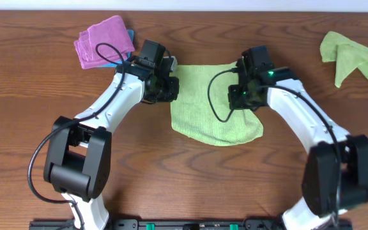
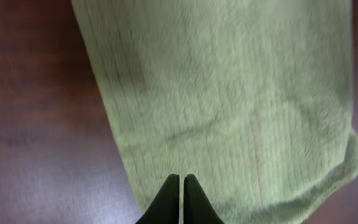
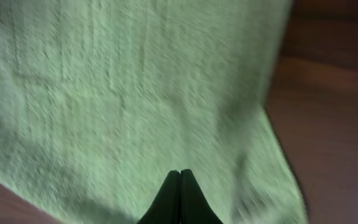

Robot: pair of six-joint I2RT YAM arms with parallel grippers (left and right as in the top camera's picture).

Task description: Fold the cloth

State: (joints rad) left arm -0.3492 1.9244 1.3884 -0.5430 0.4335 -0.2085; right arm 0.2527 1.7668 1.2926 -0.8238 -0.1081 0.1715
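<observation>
Overhead, the cloth [image 1: 213,108] lay spread on the table [image 1: 37,83] between the arms. The left gripper [image 1: 163,88] was at its left edge and the right gripper [image 1: 246,96] over its right side, about equally near. In the left wrist view, the jaws stood pressed together at the cloth's near edge, with fabric stretching ahead. The right wrist view showed jaws likewise closed over fabric. Whether either pinched cloth was unclear.

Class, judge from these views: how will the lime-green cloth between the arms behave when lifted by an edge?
The cloth probably flops and drapes: its outline is wavy and creased. Its terry pile likely resists slipping. It looks thin, so probably light.
</observation>
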